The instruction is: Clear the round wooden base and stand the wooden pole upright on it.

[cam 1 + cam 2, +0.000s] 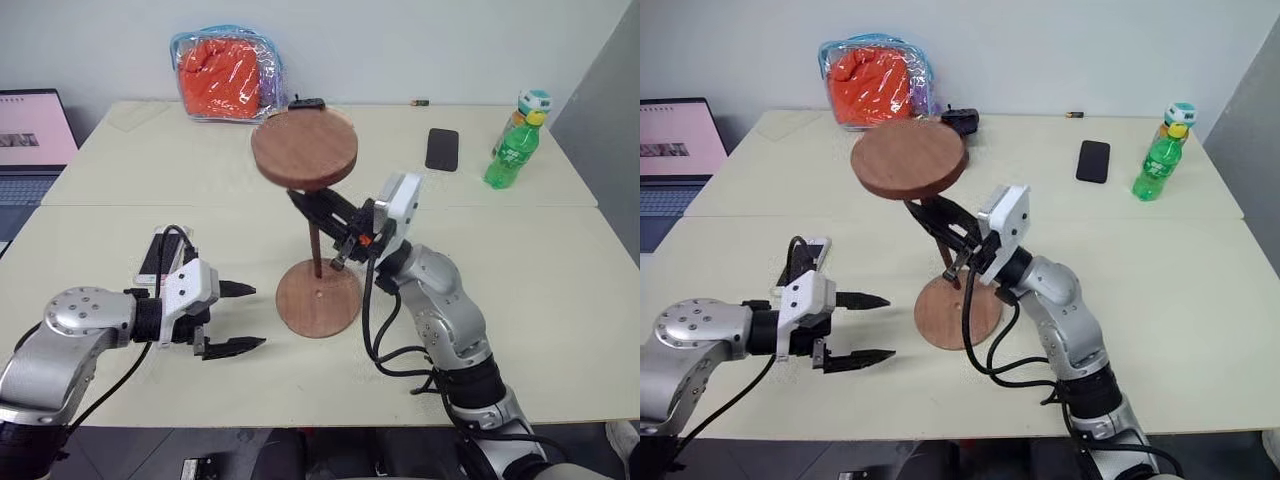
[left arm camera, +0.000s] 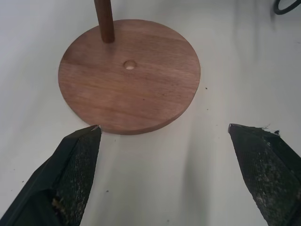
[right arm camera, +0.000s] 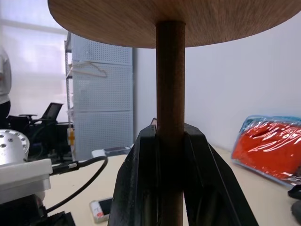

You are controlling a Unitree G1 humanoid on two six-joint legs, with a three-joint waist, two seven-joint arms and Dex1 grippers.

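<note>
The round wooden base [image 1: 318, 297] lies flat on the table in front of me, its small centre hole [image 2: 130, 64] uncovered. The wooden pole [image 1: 316, 250] is held upright with its fixed disc [image 1: 304, 147] at the top. Its lower end [image 2: 106, 28] hangs just above the base behind the hole, off centre. My right gripper [image 1: 310, 208] reaches in from the right and is shut on the pole [image 3: 170, 80] just under the disc. My left gripper [image 1: 258, 316] hovers low to the left of the base [image 2: 129, 75], open, with nothing between its fingers [image 2: 75, 174].
A phone [image 1: 155, 258] lies by my left arm. At the back are a bag of orange stuff [image 1: 228, 75], a small black item [image 1: 307, 103], a black phone [image 1: 441, 149] and a green bottle [image 1: 513, 145]. A laptop [image 1: 30, 140] is at the far left.
</note>
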